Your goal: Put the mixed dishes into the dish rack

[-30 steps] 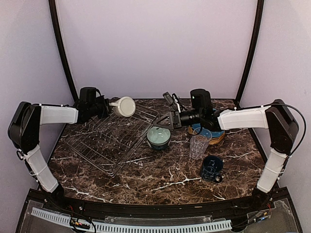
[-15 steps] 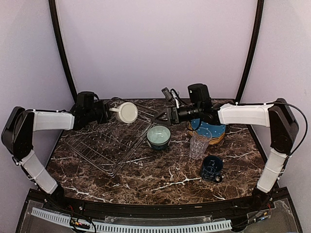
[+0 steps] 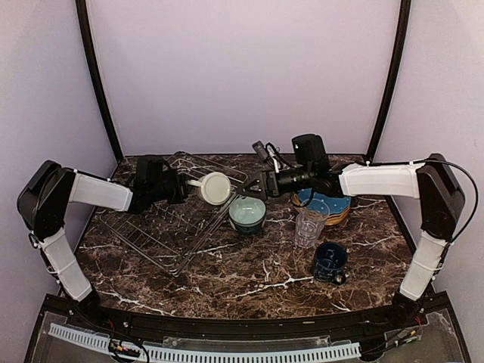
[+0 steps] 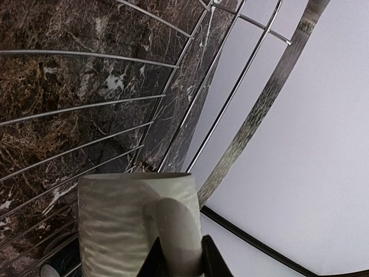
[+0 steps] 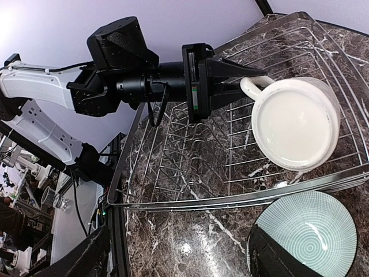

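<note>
Left arm and right arm: white shells, black joints; black cable, seemingly.

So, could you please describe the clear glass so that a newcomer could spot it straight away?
Start at the dark marble table and find the plate stack at its right rear. Directly in front of that stack stands the glass, upright. Unlike the teal bowl and dark blue mug nearby, it is see-through and ribbed.
</note>
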Robot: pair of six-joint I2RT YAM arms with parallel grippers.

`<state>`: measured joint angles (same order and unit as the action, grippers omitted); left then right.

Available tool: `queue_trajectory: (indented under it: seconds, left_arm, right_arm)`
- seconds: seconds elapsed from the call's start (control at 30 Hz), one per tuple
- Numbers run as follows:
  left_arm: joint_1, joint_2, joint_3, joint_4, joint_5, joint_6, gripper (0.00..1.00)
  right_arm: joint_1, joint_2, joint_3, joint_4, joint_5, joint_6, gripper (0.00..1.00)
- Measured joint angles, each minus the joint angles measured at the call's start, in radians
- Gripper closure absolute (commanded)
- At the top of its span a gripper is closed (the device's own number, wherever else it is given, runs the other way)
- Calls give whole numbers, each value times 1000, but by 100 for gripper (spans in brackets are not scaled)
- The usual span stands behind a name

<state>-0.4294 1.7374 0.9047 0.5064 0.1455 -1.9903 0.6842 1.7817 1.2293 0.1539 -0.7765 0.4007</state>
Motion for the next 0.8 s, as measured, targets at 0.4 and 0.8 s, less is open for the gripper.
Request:
queue_trajectory:
  seconds: [0.4, 0.8]
  left_arm:
    - [2, 11, -1, 65, -32, -12, 69]
    - [24, 11, -24, 126, -58, -13, 66]
  right_arm:
    - [0, -1, -10, -2, 10, 0, 21]
    - [0, -1, -11, -2, 10, 0, 22]
